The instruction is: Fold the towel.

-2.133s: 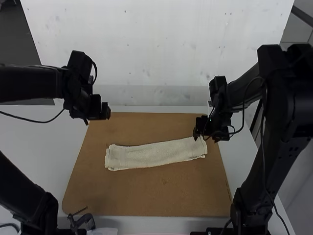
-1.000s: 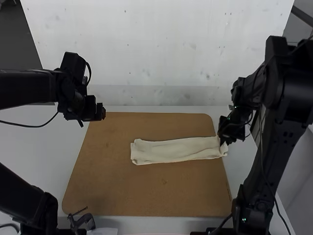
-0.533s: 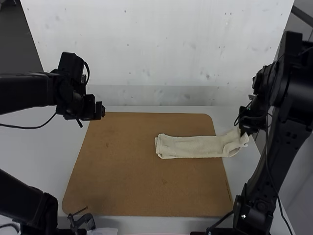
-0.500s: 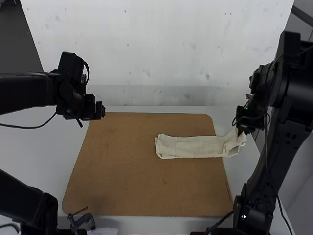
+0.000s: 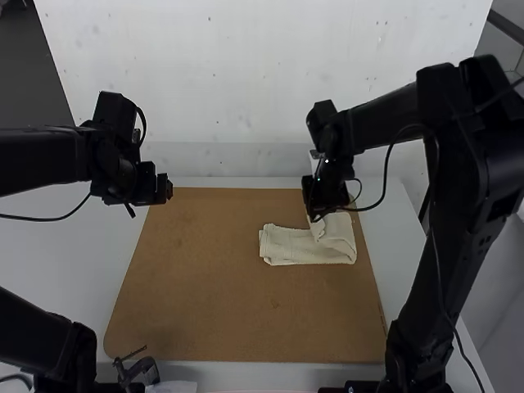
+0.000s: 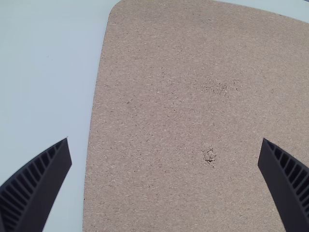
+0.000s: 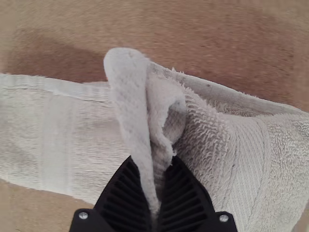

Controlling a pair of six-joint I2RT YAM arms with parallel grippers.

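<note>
In the high view, the cream towel (image 5: 286,246) lies as a long folded strip on the brown board, its right end lifted and turned back over the strip. My right gripper (image 5: 315,214) holds that end above the towel's middle. In the right wrist view, my right gripper (image 7: 155,193) pinches a raised fold of the towel (image 7: 72,135) between black ribbed fingers. Off the board's far left corner, my left gripper (image 5: 169,190) hangs away from the towel; in the left wrist view, my left gripper (image 6: 166,154) is open over board and table, with nothing between its fingers.
The brown board (image 5: 196,311) lies on a white table (image 5: 74,254), with a pale wall (image 5: 246,82) behind it. A small dark object (image 5: 137,370) is at the board's near left edge.
The right gripper has swung from beyond the board's right edge leftward, carrying the towel's right end back over the strip. Earlier it dragged the towel rightward. The left arm has shifted slightly left.
</note>
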